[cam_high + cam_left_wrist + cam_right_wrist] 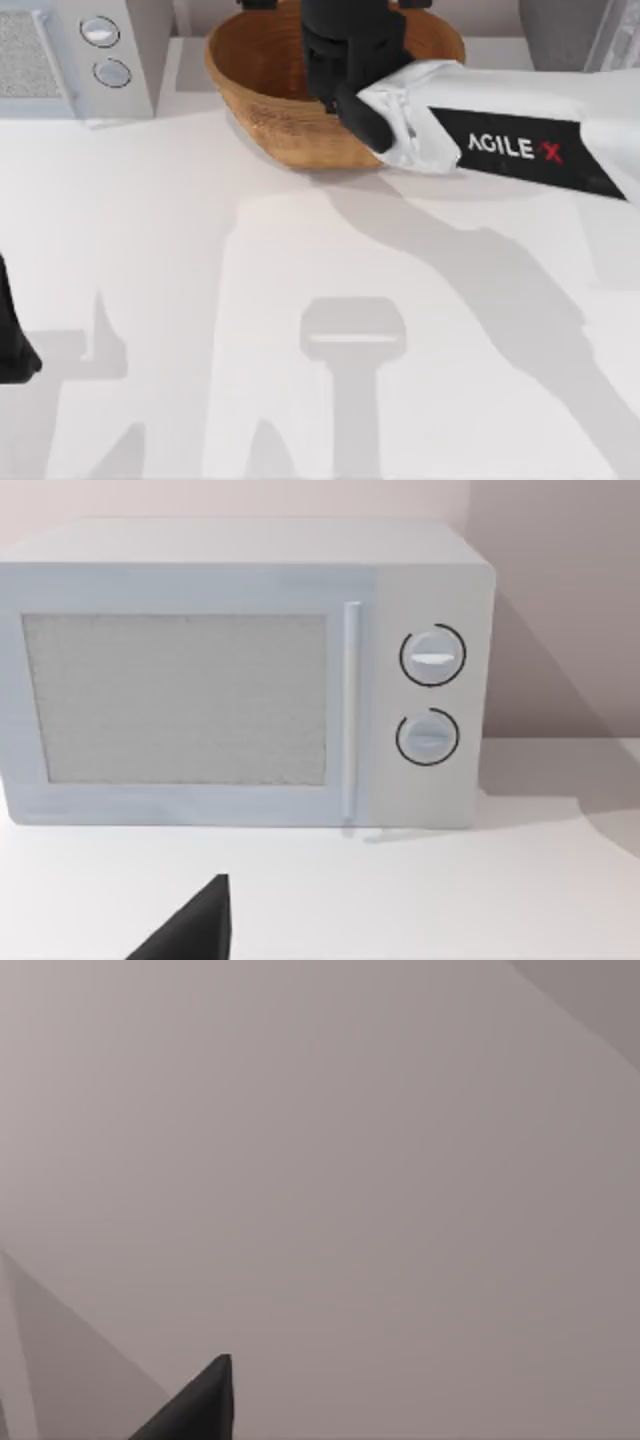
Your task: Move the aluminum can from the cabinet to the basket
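One woven wicker basket (270, 95) is being shown at the far edge of the white tabletop (200, 300) in the top view, near the middle. The right arm (520, 150), white with AgileX lettering on a black band, is being extended from the right side across the basket's right rim, and its black wrist and right gripper (335, 60) are being held over the basket's interior, so that much of the inside is being hidden. Whether the fingers are open or closed cannot be told, and whether the aluminum can is being held or is lying in the basket cannot be told.

One white microwave oven (75, 55) is being seen at the far left of the tabletop, just beside the basket; two round knobs (100, 32) are being counted on it. A grey panel (575, 30) at the far right corner may be the cabinet, but this cannot be confirmed.

The left arm (15, 340) is being kept parked at the tabletop's left edge. The microwave's front (240, 680), with mesh door, handle and both knobs, is being shown in the left wrist view, along with one dark fingertip (195, 925). A plain grey wall (320, 1160) and one dark fingertip (200, 1400) are being shown in the right wrist view.
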